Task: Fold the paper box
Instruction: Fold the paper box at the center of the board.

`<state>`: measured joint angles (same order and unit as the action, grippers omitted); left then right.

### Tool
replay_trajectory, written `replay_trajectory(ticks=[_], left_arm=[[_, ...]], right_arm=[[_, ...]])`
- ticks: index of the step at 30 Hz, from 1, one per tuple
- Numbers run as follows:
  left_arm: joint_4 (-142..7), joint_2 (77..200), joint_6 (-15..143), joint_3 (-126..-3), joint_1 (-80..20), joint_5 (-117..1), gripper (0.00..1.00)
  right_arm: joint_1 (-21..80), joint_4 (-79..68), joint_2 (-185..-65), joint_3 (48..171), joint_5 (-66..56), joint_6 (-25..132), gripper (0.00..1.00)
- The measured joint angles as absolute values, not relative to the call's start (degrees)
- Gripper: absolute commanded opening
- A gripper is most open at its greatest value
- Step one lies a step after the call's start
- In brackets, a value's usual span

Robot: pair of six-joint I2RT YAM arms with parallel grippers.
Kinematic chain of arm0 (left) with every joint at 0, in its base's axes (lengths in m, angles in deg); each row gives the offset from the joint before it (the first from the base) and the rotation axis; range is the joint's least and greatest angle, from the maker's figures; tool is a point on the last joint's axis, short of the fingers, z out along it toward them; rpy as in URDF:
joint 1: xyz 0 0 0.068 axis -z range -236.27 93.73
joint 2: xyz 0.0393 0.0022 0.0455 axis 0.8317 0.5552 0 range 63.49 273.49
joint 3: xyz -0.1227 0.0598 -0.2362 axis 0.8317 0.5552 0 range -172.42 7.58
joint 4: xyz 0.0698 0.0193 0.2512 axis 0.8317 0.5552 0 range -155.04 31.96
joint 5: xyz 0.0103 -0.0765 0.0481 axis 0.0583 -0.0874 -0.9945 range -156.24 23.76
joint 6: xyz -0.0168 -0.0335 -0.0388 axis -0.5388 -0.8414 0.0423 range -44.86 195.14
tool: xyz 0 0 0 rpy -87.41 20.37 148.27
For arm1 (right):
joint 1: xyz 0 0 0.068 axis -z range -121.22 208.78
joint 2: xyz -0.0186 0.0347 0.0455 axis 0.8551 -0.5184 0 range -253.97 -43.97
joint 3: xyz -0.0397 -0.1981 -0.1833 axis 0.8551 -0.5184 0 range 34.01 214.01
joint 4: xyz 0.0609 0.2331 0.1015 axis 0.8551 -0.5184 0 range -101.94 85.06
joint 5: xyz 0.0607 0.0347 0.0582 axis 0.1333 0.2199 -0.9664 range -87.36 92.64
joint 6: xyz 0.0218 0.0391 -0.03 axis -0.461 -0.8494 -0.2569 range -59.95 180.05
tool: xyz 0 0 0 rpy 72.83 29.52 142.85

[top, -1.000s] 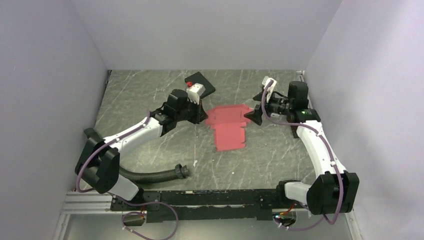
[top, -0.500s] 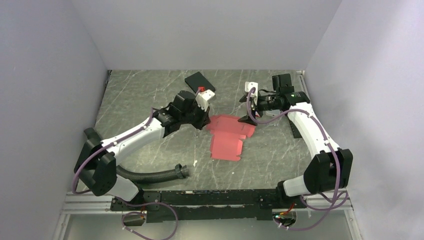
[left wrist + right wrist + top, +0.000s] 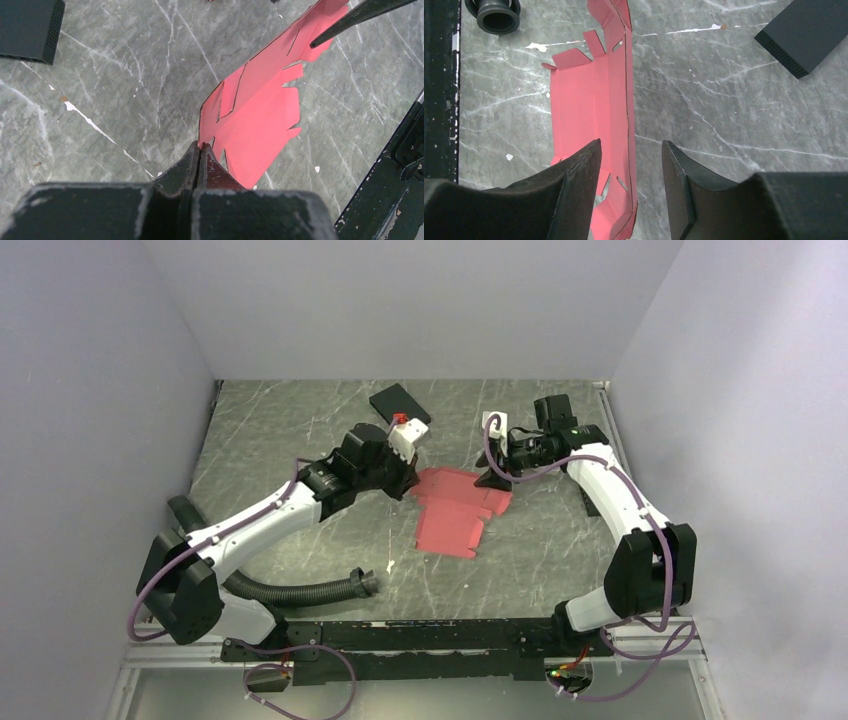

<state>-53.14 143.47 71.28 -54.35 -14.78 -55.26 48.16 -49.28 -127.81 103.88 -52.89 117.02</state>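
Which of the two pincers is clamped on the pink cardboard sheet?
The left pincer: its jaws are shut on a corner of the paper box. The right pincer only straddles the opposite edge, jaws apart.

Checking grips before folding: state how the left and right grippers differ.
The left gripper is shut, pinching an edge of the paper box; the right gripper is open, jaws either side of the opposite raised edge. Left meets the sheet from its left, right from its right. Both are black.

Pale lilac walls (image 3: 400,300), grey marbled tabletop (image 3: 280,430)
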Motion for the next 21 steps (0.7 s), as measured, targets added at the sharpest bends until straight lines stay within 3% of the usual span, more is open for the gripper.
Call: replay_trajectory(ticks=[7,21], left_arm=[[-53.16,142.27,71.26,-53.56,-14.67,-56.02,0.00],[-53.20,141.92,71.08,-53.21,-14.67,-56.46,0.00]], right_arm=[[48.06,-49.32,-127.81,103.68,-53.21,117.31,0.29],[47.31,-49.38,-127.81,103.35,-54.13,118.00,0.04]])
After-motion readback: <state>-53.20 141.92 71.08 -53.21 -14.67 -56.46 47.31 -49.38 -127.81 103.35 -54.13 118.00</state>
